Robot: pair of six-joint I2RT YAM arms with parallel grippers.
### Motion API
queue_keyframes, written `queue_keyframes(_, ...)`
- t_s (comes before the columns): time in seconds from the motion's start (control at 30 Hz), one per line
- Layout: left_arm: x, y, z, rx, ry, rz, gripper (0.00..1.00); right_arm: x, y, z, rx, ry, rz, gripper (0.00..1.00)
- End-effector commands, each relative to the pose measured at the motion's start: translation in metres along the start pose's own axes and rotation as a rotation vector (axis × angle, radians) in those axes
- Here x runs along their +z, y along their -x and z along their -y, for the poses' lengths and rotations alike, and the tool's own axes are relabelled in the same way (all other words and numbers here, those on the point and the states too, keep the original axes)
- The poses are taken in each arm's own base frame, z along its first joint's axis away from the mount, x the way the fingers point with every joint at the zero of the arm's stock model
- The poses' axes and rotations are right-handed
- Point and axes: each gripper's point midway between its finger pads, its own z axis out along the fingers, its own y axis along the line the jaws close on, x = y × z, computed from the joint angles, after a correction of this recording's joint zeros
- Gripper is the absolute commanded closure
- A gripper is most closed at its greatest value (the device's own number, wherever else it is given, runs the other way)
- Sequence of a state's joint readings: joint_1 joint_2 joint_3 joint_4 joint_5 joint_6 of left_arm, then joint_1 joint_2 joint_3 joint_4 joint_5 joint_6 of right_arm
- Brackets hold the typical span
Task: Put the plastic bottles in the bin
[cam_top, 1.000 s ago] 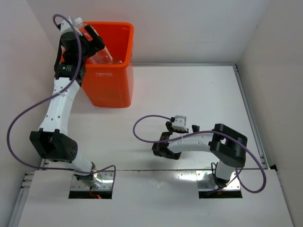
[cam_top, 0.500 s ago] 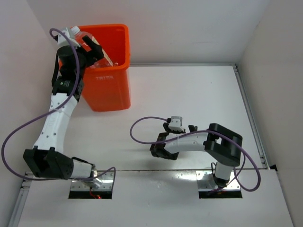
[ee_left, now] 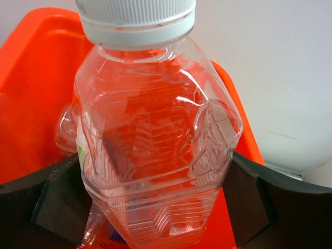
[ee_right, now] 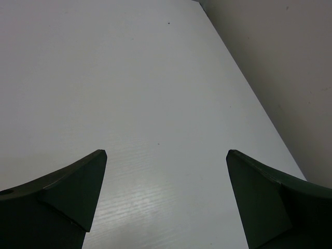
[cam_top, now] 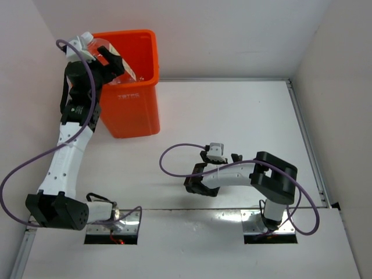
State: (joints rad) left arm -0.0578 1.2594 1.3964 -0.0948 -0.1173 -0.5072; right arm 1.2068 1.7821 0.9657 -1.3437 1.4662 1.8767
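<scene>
My left gripper [cam_top: 110, 60] is shut on a clear plastic bottle [cam_top: 93, 43] with a white cap and holds it tilted over the left rim of the orange bin [cam_top: 131, 110]. In the left wrist view the bottle [ee_left: 155, 135] fills the frame between my left gripper's [ee_left: 155, 205] dark fingers [ee_left: 57, 199], with the bin's [ee_left: 36, 57] inside behind it. Another clear bottle [ee_left: 65, 129] lies inside the bin, partly hidden. My right gripper [cam_top: 197, 185] is open and empty, low over the table; its wrist view [ee_right: 166, 181] shows only bare table.
White walls close in the table on the left, back and right. The bin stands at the far left, near the back wall. A purple cable [cam_top: 174, 157] loops from the right arm over the table [cam_top: 232, 116].
My left arm has moved the bottle slightly toward me over the bin. The bin has shifted slightly left. My right gripper crept slightly left and stays open.
</scene>
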Motion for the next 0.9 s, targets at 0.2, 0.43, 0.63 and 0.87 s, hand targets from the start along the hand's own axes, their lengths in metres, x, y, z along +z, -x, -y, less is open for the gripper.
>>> queue_keyframes(0.2, 0.030, 0.025, 0.007, 0.066, 0.107, -0.110, 0.00, -0.003, 0.016, -0.002, -0.049, 0.016, 0.051, 0.00)
queue_keyframes(0.43, 0.057, -0.013, 0.022, 0.055, -0.011, -0.304, 0.00, -0.003, 0.016, -0.002, -0.049, 0.016, 0.051, 0.00)
queue_keyframes(0.63, 0.022, 0.049, 0.033, 0.011, -0.080, 0.057, 0.00, -0.003, 0.016, -0.002, -0.049, 0.016, 0.051, 0.00)
queue_keyframes(0.87, 0.016, 0.058, 0.040, 0.065, -0.039, 0.061, 0.00, -0.003, 0.016, -0.002, -0.049, 0.016, 0.051, 0.00)
